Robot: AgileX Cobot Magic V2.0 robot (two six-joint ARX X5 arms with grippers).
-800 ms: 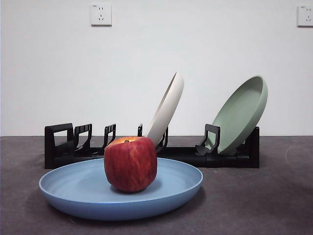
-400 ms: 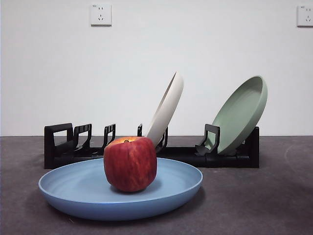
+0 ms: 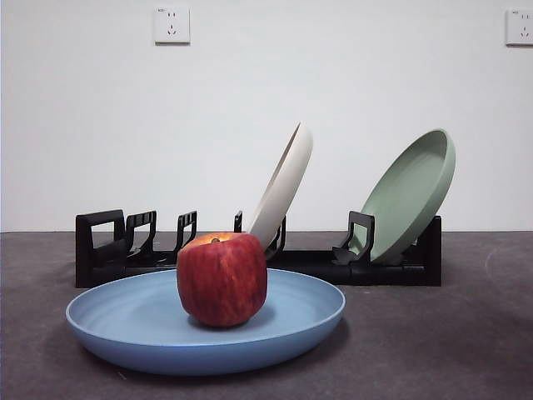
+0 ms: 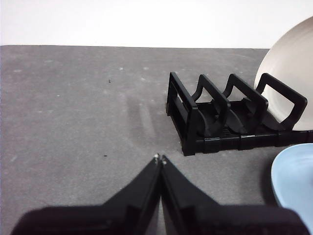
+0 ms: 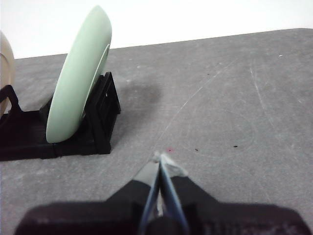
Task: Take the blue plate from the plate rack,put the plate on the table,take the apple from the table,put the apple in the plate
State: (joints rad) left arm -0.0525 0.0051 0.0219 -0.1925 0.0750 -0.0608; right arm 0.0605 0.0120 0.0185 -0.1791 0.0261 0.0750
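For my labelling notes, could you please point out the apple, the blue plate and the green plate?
apple point(image 3: 221, 281), front view, middle of its red side.
blue plate point(image 3: 133, 321), front view, bare inner surface.
green plate point(image 3: 410, 196), front view, middle of its face.

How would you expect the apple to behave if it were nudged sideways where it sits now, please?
The apple looks squat and blocky, sitting upright, so it would probably slide or tip rather than roll freely. The blue plate has a raised rim that would likely stop it. Its skin looks smooth, perhaps slightly slippery.
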